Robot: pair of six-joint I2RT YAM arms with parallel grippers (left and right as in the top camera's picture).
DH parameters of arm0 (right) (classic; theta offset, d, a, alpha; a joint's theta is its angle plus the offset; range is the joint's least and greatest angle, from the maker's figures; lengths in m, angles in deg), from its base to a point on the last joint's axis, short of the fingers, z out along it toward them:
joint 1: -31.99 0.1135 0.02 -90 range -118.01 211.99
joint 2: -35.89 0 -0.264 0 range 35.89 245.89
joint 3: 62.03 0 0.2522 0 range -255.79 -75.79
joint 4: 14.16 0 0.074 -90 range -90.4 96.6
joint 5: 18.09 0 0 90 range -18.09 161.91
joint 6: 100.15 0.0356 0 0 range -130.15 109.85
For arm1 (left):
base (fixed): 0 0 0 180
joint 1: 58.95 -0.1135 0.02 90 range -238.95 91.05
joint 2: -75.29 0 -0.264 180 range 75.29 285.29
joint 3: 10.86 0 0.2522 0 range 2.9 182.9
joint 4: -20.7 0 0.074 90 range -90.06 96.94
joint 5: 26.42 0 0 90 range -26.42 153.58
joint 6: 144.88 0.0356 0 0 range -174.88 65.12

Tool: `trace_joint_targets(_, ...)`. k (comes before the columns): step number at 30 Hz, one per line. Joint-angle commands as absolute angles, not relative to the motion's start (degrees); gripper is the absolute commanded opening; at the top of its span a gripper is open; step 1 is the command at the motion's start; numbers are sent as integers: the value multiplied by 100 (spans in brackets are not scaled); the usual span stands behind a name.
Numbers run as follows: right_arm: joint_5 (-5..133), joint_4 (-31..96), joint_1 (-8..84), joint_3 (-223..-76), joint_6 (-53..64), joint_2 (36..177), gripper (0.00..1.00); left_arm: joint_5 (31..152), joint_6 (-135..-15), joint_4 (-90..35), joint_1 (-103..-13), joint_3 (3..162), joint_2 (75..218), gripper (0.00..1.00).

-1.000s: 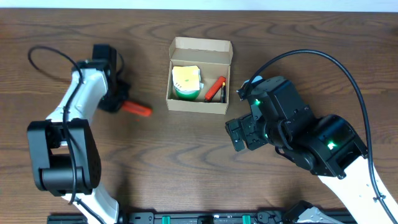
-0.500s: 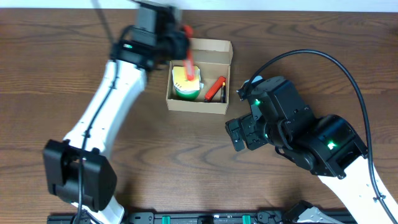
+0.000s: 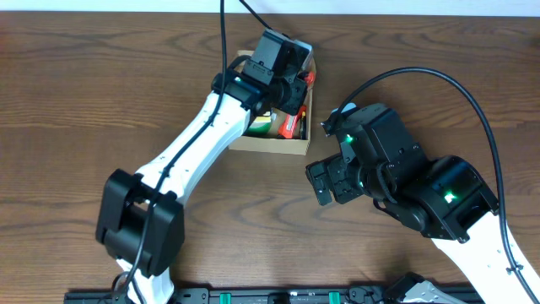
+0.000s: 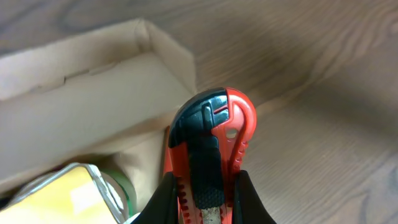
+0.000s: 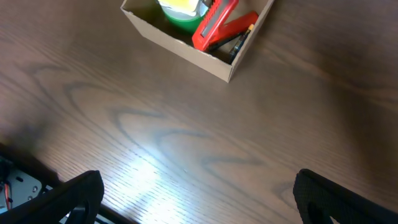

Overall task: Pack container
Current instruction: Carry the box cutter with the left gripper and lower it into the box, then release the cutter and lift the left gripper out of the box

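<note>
Container (image 3: 268, 144) at twelve o'clock on table (image 3: 101, 51), directly under left gripper (image 3: 295, 80), clamped on red cutter (image 4: 211, 149), long axis running out from the jaws. Right gripper (image 3: 323, 182) spread wide, idle at four o'clock of it, farther off.

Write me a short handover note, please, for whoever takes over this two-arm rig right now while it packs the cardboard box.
Left gripper: shut on a red and black utility knife, held over the far right end of the open cardboard box; not yet released.
Right gripper: open, empty, over bare table in front of the box.
Already in the box: a green tape roll with a yellow top, a red tool, a dark pen-like item.
Left to do: release the knife into the box and pull the left arm out.
</note>
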State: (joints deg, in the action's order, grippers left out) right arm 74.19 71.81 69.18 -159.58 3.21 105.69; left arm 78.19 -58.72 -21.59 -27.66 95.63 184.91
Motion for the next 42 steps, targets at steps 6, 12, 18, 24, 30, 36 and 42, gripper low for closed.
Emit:
trace_joint_targets(6,7422,7185,6881,-15954,264,10564,99,7596,-6569,-2164,-2779,9569,19009,6)
trace_joint_targets(12,7422,7185,6881,-15954,264,10564,99,7039,-6558,-2074,-2786,9571,19088,5)
trace_joint_targets(18,7422,7185,6881,-15954,264,10564,99,7067,-6010,-2155,-2790,9587,18928,6)
trace_joint_targets(24,7422,7185,6881,-15954,264,10564,99,7067,-4056,-2450,-2775,9606,18681,6)
trace_joint_targets(30,7422,7185,6881,-15956,264,10564,99,7067,-2392,-2913,-2769,9606,18528,6)
trace_joint_targets(36,7422,7185,6881,-15954,264,10564,99,7292,-1433,-2955,-2764,9606,18388,6)
trace_joint_targets(42,7422,7185,6881,-15954,264,10564,99,7898,-528,-3495,-2710,9606,18358,6)
